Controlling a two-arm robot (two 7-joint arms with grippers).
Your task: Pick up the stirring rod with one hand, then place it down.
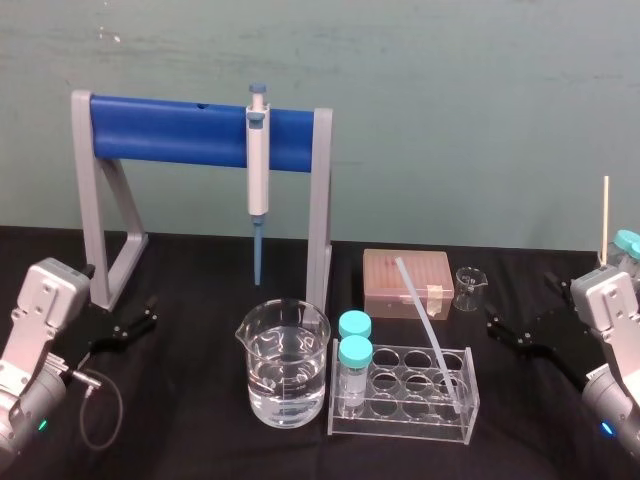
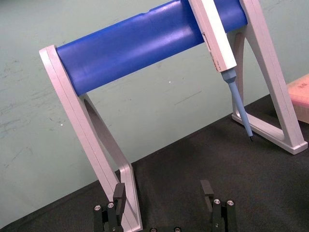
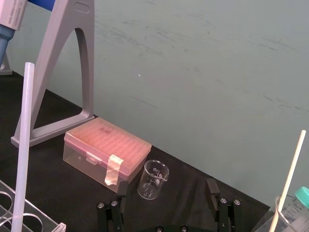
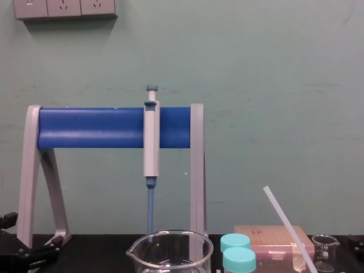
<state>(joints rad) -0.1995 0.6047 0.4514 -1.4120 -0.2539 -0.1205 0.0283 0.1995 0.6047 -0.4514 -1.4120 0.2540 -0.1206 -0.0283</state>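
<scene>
The stirring rod [image 1: 432,335] is a thin translucent white rod leaning in the clear tube rack [image 1: 400,412], its top tilted back and to the left. It also appears in the right wrist view [image 3: 23,150] and the chest view [image 4: 287,224]. My right gripper [image 1: 510,330] rests low over the black table, to the right of the rack and apart from the rod. Its fingers [image 3: 212,189] stand open with nothing between them. My left gripper [image 1: 130,325] sits open at the far left by the stand's foot; its fingers [image 2: 119,193] hold nothing.
A grey-and-blue stand [image 1: 200,130] holds a pipette [image 1: 258,160] at the back. A water beaker [image 1: 283,365] and two blue-capped tubes [image 1: 353,360] are at the front. A pink tip box [image 1: 408,282] and small beaker [image 1: 468,288] lie behind the rack. A pale stick [image 1: 605,215] stands at far right.
</scene>
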